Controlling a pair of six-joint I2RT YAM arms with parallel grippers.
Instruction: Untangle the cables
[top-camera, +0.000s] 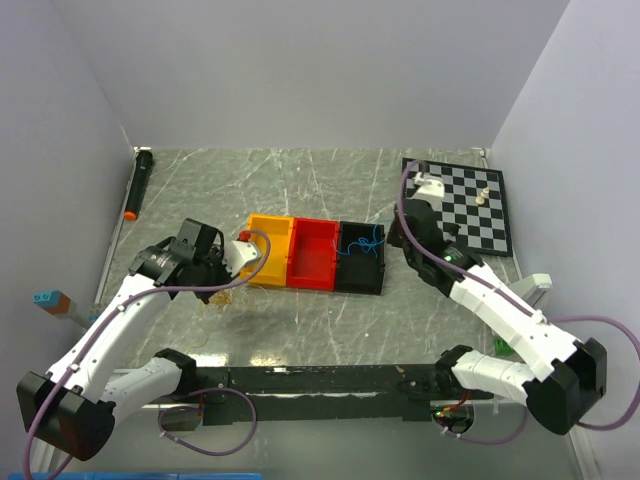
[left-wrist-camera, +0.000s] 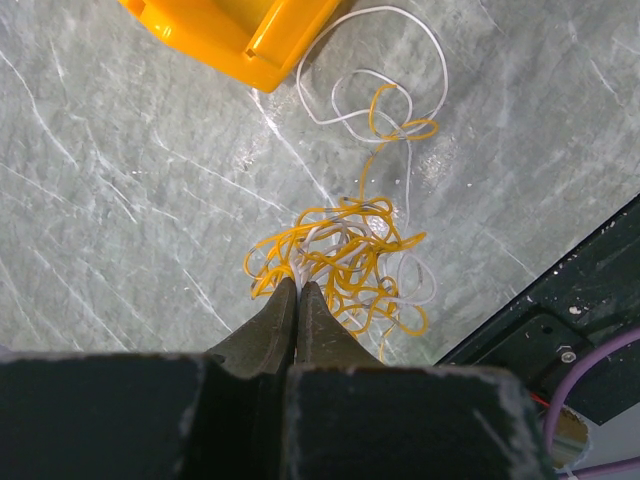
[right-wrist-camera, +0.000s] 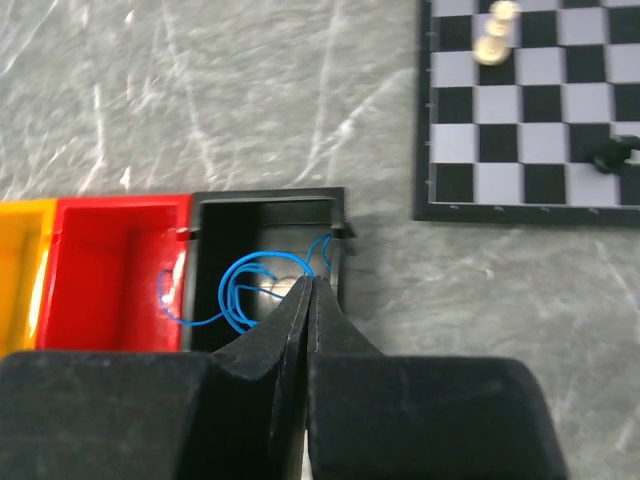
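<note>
A tangle of thin yellow and white cables (left-wrist-camera: 345, 262) lies on the marble table just off the orange bin's (left-wrist-camera: 230, 30) corner, with a white loop (left-wrist-camera: 441, 70) trailing away from it. My left gripper (left-wrist-camera: 297, 284) is shut at the tangle's near edge, and white strands run in between its tips. In the top view the tangle (top-camera: 218, 295) shows only as a small yellowish patch by the left gripper (top-camera: 212, 282). A blue cable (right-wrist-camera: 235, 285) hangs in the air over the black bin (right-wrist-camera: 265, 196). My right gripper (right-wrist-camera: 313, 280) is shut on it.
Orange (top-camera: 268, 250), red (top-camera: 312, 255) and black (top-camera: 360, 270) bins stand in a row mid-table. A chessboard (top-camera: 470, 205) with pale pieces (right-wrist-camera: 492, 45) lies back right. A black marker (top-camera: 138, 185) lies far left. A black rail (top-camera: 320, 380) runs along the near edge.
</note>
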